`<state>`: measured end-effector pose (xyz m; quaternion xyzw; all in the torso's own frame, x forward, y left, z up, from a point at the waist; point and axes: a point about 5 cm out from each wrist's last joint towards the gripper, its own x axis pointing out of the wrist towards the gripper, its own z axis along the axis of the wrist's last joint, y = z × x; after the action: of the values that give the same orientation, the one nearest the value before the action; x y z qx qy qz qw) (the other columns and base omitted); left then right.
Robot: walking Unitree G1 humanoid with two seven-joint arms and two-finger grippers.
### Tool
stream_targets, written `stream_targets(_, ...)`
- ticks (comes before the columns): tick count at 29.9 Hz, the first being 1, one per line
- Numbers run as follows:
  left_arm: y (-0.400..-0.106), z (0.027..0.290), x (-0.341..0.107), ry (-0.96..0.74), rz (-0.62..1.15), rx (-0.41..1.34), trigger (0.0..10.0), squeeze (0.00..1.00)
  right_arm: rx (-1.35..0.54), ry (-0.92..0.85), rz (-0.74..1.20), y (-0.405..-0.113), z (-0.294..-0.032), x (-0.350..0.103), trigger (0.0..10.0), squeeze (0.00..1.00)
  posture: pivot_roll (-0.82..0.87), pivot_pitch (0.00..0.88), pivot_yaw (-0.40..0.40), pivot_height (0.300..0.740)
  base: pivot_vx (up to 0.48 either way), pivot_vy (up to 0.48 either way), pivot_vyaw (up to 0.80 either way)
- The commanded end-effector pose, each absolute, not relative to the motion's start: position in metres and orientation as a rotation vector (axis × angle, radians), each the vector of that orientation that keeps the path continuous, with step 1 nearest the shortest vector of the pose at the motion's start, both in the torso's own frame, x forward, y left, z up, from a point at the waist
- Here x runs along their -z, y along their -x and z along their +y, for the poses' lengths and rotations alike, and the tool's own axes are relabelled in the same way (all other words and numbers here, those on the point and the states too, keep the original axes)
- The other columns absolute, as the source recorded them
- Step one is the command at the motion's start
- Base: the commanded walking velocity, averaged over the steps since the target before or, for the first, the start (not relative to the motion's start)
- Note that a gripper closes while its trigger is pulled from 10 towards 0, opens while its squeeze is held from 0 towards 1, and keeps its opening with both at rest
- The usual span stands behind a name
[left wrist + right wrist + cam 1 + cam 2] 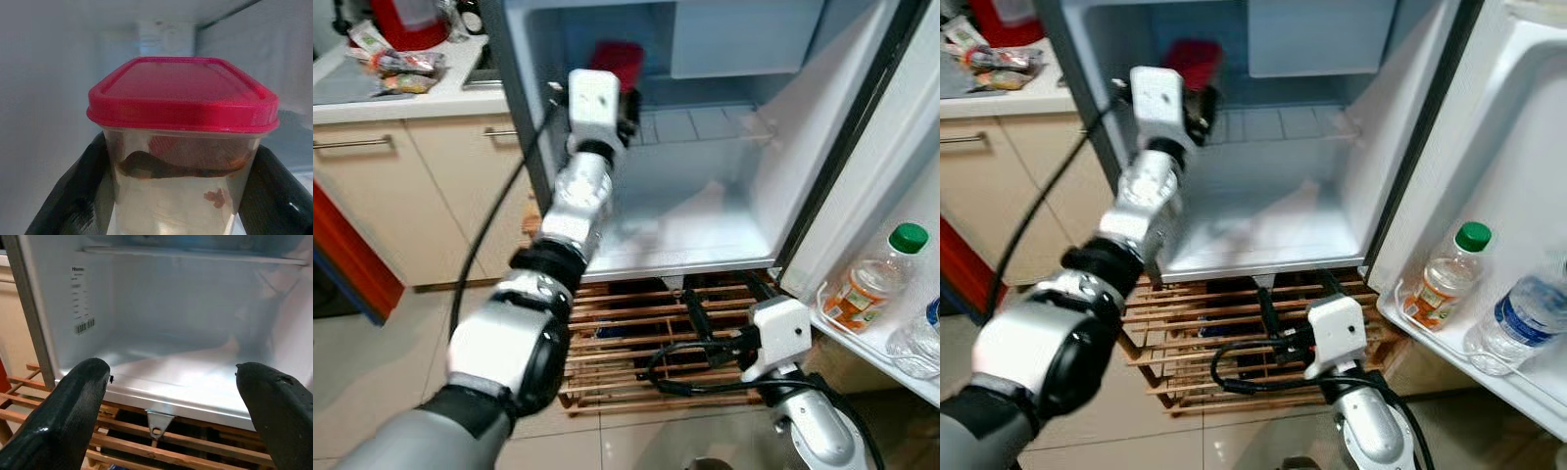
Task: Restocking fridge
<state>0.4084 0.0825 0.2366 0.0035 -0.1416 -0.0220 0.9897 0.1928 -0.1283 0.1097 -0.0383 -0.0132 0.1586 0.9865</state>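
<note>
1. Step in hand: we judge that we are placing a tub (182,142) in the fridge (724,211). Our left gripper (171,196) reaches over the wire shelf (700,125), its fingers (73,196) closed on the tub's clear sides below the red lid (183,90).
2. Location: the tub sits at the shelf's left, near the side wall; whether it rests on the wires we cannot tell.
3. Our right gripper (181,396) hangs low before the fridge floor, fingers wide apart, holding nothing.
4. Next move: lower until seated, then release and withdraw straight back.
5. Writing: a wall sticker (80,298) with barcode; the text is too small to read. Two bottles (1445,279) stand in the door rack (1430,338), labels illegible.
</note>
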Motion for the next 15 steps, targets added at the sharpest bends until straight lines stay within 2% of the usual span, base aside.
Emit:
stream_targets(1,-0.411,0.091,-0.237,-0.011,-0.276,0.002,10.0,0.0,-0.32,0.074,-0.036,-0.193,-0.126,-0.115,10.0,0.0,-0.38,0.036,0.089,0.74,0.0,0.0,0.0)
stream_targets(4,-0.414,0.105,-0.24,-0.012,-0.263,-0.064,10.0,0.0,-0.313,0.088,-0.032,-0.188,-0.131,-0.121,10.0,0.0,-0.42,0.06,0.08,0.74,0.0,0.0,0.0)
stream_targets(11,-0.417,0.118,-0.231,0.034,-0.191,-0.144,10.0,0.0,-0.296,0.11,0.033,-0.166,-0.139,-0.121,10.0,0.0,-0.47,0.089,0.078,0.74,0.0,0.0,0.0)
stream_targets(13,-0.417,0.122,-0.23,0.067,-0.177,-0.163,10.0,0.11,-0.296,0.113,0.037,-0.164,-0.139,-0.121,10.0,0.0,-0.47,0.087,0.084,0.74,0.0,0.0,0.0)
stream_targets(14,-0.417,0.124,-0.231,0.073,-0.177,-0.177,10.0,0.13,-0.292,0.115,0.039,-0.164,-0.139,-0.122,10.0,0.0,-0.48,0.086,0.085,0.74,0.0,0.0,0.0)
stream_targets(15,-0.418,0.126,-0.232,0.075,-0.177,-0.186,10.0,0.35,-0.289,0.116,0.04,-0.164,-0.14,-0.122,10.0,0.0,-0.48,0.086,0.085,0.74,0.0,0.0,0.0)
